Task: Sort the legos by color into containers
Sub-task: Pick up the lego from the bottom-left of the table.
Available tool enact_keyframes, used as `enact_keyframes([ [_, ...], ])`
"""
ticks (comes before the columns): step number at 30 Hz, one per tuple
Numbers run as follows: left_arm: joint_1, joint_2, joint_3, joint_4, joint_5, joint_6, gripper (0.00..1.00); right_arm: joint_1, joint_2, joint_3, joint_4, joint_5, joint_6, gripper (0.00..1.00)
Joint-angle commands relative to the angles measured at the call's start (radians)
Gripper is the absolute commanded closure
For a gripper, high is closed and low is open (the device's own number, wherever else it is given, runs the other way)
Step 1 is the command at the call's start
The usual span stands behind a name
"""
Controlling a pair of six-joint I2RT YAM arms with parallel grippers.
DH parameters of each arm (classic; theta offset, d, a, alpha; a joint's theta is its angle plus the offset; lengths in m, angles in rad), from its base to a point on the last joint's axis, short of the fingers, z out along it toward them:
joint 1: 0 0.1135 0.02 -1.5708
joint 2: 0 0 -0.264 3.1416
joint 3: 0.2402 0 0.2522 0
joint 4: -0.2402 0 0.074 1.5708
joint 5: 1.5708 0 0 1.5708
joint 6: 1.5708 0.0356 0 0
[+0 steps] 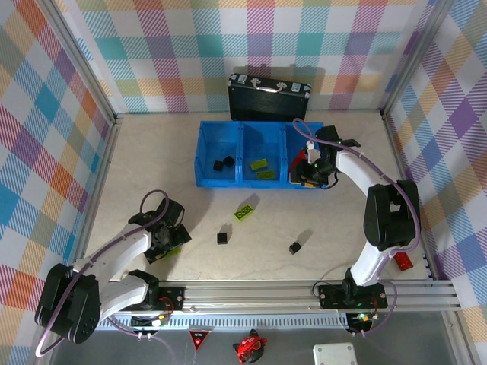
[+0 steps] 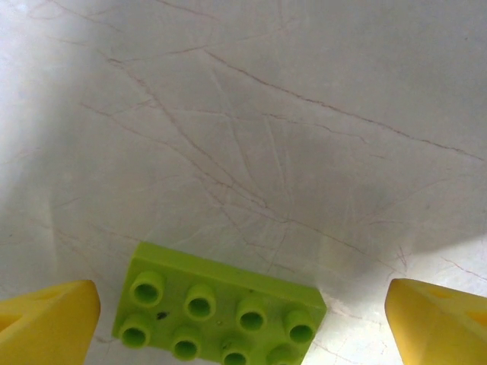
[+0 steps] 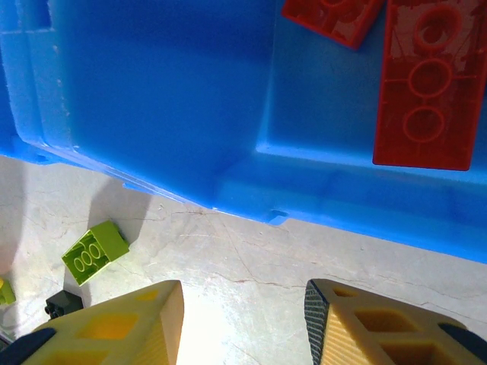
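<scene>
Between the wide-parted jaws of the left gripper (image 2: 242, 315): a lime-green brick (image 2: 219, 310), studs up on the table (image 2: 266, 114), apparently touching neither jaw. Likely the pick-up step for green. Next: lower, centre, close across the brick's ends, then carry to the green compartment. Just ahead of the right gripper (image 3: 243, 319), jaws narrowly apart and empty: the blue bin (image 3: 152, 91), red bricks (image 3: 430, 91) inside.
</scene>
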Motion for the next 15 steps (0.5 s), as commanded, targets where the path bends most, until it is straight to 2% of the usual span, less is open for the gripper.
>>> enact_keyframes([
  [1,-0.005,0.033,0.005,0.033,0.024,0.042,0.07,0.001,-0.029,-0.019,0.005,-0.031,-0.017,0.52],
  [7,-0.005,0.035,0.007,0.046,0.047,0.070,0.21,-0.001,-0.033,-0.019,0.004,-0.032,-0.019,0.53],
  [15,-0.005,0.019,0.010,0.057,0.106,0.105,0.23,0.001,-0.038,-0.020,0.001,-0.033,-0.023,0.53],
])
